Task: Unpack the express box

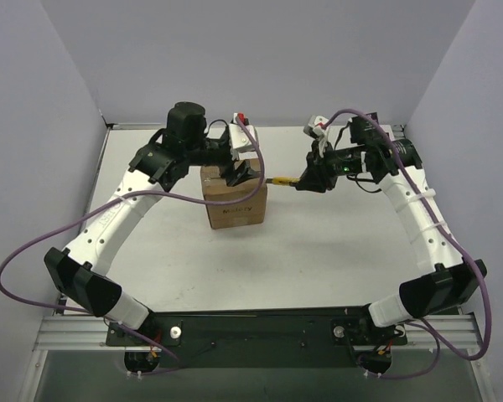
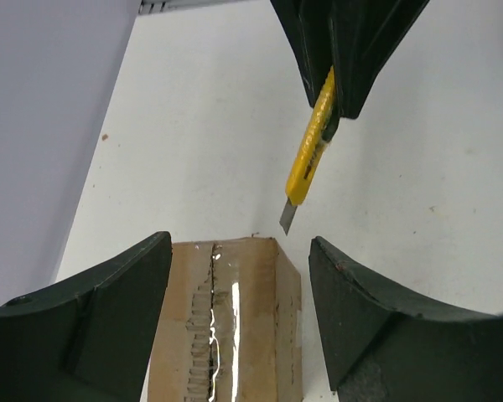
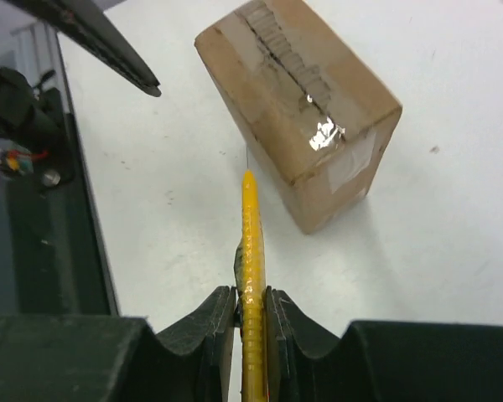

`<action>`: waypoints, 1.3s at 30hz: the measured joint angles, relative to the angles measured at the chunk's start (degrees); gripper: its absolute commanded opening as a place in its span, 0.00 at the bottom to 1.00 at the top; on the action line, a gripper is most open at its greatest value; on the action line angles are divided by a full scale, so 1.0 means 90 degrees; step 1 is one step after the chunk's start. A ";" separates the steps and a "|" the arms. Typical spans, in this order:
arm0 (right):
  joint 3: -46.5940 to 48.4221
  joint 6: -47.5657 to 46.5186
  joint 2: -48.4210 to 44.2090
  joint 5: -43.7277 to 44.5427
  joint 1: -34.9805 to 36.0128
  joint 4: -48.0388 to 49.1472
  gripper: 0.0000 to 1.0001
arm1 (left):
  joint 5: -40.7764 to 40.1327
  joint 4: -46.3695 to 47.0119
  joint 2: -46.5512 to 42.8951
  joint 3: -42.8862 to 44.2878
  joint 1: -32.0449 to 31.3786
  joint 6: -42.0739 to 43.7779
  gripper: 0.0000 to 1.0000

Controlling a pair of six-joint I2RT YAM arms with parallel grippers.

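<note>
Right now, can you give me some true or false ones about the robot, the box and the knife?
1. The right gripper holds the knife. True.
2. The knife is red. False: it is yellow.
3. The box is wide open. False: its top lies shut, with tape along the seam.
4. The left gripper is open. True.

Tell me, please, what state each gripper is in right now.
Left gripper: open, holding nothing, jaws spread over the express box.
Right gripper: shut on the yellow utility knife, blade out.
</note>
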 measured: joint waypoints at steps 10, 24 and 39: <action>0.0801 -0.2006 -0.0170 0.1392 0.1377 -0.0279 0.00 | 0.1341 -0.0015 0.0083 0.0044 0.0058 -0.0665 0.64; 0.1137 -0.2171 -0.0170 0.1865 0.2023 -0.0386 0.00 | 0.1804 0.0019 0.0138 -0.0228 0.0056 -0.0852 0.41; 0.1180 -0.1022 -0.0165 0.1445 0.1593 -0.0121 0.49 | 0.2375 0.0396 0.0503 -0.0243 0.0117 -0.1151 0.00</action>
